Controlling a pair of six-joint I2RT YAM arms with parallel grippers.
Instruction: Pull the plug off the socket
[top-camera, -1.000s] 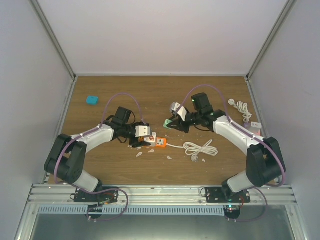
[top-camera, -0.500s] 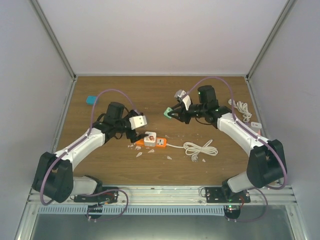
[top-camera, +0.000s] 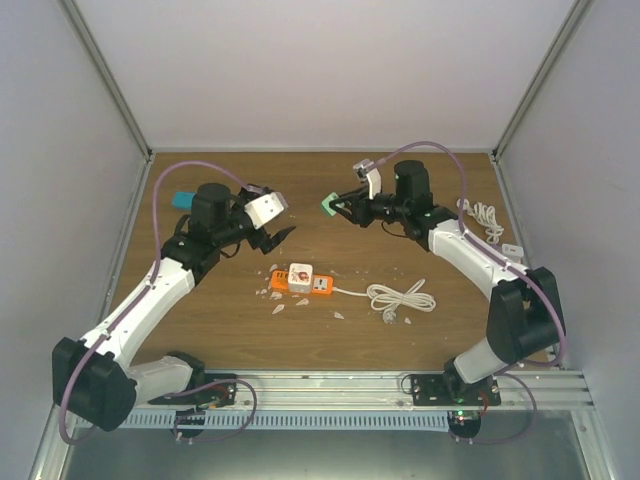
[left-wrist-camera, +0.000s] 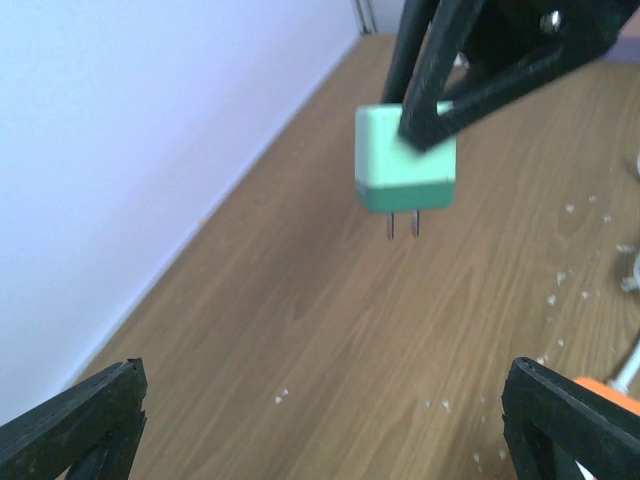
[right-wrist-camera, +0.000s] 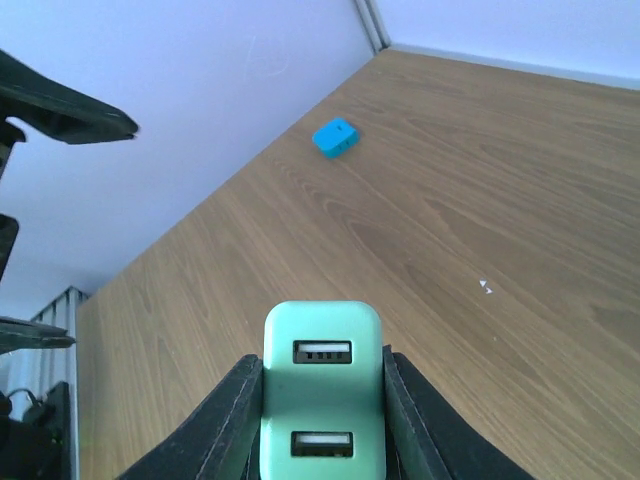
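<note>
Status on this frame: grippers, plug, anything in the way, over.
Left gripper open, empty. Right gripper shut on green plug, prongs bare, off the table. Socket lies apart from plug. White chips and a coiled cord round it.

You see a wooden table (top-camera: 420, 340) closed in by white walls (top-camera: 320, 70). A small blue block (top-camera: 184, 199) lies near the far left corner, close to the left wall. A bundled white cord (top-camera: 486, 213) sits at the far right edge. A small white block (top-camera: 512, 250) lies on that same edge, towards the near side. White flecks (top-camera: 280, 308) are scattered mid-table. A metal rail (top-camera: 320, 380) runs along the near edge.
</note>
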